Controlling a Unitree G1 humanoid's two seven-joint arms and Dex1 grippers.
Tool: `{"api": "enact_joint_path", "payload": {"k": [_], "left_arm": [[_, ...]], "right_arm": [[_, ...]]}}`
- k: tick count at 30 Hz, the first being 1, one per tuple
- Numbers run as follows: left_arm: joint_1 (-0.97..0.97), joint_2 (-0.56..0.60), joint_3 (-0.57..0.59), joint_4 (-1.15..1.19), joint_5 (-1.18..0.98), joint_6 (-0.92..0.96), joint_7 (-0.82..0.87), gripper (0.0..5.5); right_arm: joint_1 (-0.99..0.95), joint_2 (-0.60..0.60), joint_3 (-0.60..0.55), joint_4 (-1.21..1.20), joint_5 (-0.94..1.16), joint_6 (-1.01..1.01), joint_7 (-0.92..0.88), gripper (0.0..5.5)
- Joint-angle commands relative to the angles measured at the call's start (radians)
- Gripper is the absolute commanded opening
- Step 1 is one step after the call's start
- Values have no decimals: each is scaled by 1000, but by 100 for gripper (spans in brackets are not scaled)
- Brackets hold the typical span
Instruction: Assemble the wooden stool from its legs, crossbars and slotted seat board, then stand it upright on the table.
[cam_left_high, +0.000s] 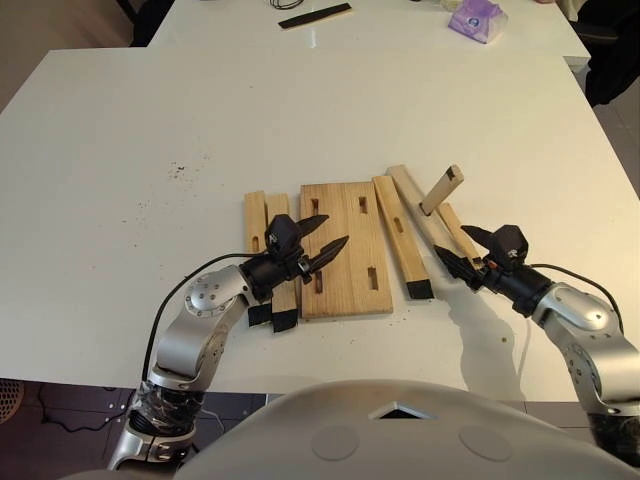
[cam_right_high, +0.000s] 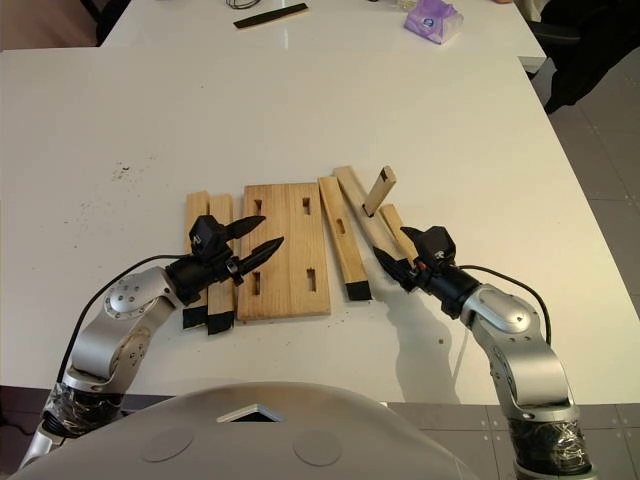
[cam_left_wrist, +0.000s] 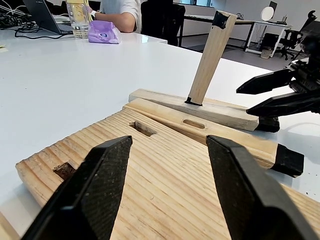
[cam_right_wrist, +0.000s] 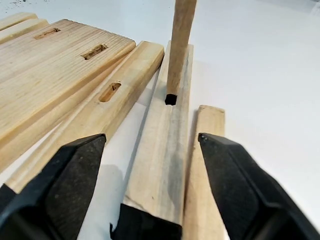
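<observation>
Seat board (cam_left_high: 345, 240) between leg pairs (cam_left_high: 256, 215)

Tilted crossbar (cam_left_high: 441, 190) stands up from 1 leg (cam_left_high: 410, 192), just beyond the right gripper (cam_left_high: 449, 240).

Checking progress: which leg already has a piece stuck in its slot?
The second leg right of the seat board; a short crossbar stands tilted in it. The others lie bare.
</observation>
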Motion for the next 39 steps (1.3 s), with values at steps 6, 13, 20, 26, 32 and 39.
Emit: {"api": "enact_joint_path", "payload": {"k": [6,13,20,26,32,39], "left_arm": [[-9,2,-11,5,10,0,-3,276],[-8,8,-10,0,7,5,-7,276],[-8,8,-12,2,9,4,-5,276],[-9,8,-8,8,9,-1,-7,276],[-89,-12,87,-61,-152,116,19,290],[-255,56,228,-223,-764,389,-10,334]], "right_arm": [[-37,34,46,61,-54,20,-39,342],[-4,62,92,82,-77,1,-42,322],[-11,87,81,109,-116,30,-113,215],[-25,105,64,74,-91,41,-119,205],[-170,128,-66,-79,221,79,0,205],[-312,-61,-267,-130,921,325,243,205]]}}
